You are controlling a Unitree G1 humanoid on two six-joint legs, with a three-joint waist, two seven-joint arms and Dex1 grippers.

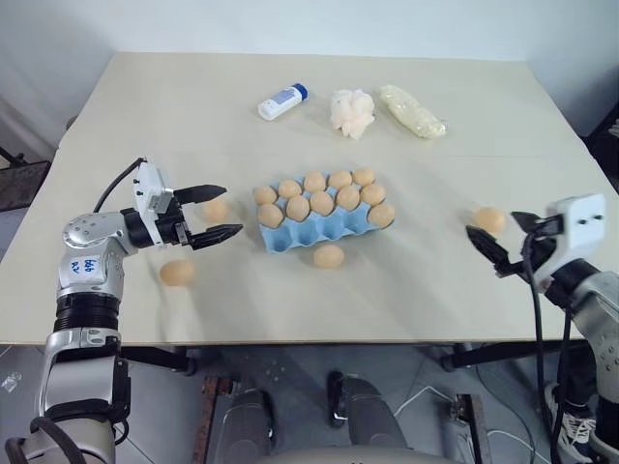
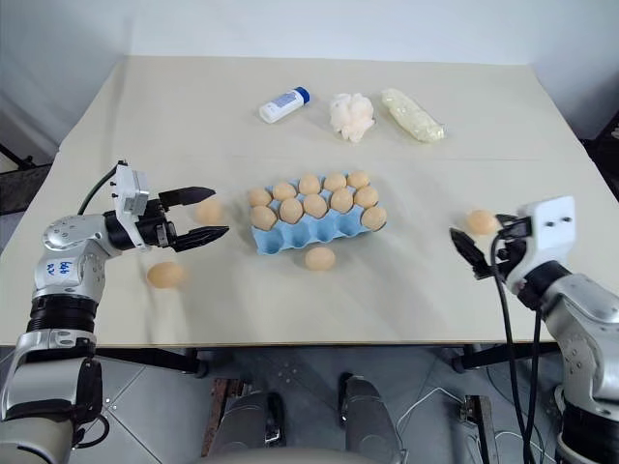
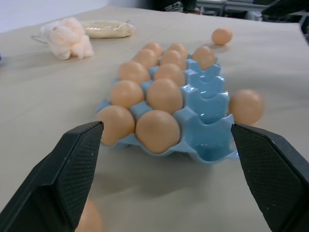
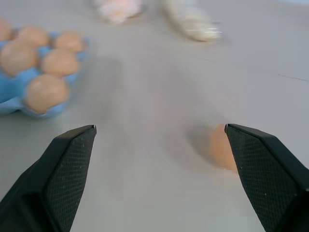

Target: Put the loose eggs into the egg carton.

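Four loose eggs (image 1: 329, 255) (all on table (image 1: 435, 280)) surround the egg carton (image 1: 334, 230).

The left arm (image 1: 89, 290) is built of silver-grey metallic segments joined by black ribbed rings, and its rounded upper housing carries a white label with blue handwriting. A black cable loops from the forearm to a white box-shaped camera housing on the wrist. The left gripper (image 1: 215, 213) has 2 black, tapering fingers whose inner pads bear a fine cross-hatched texture. The right arm (image 2: 585, 333) is silver-grey too, with a white wrist housing and black cables hanging beneath. The right gripper (image 2: 466, 249) has matching black fingers.
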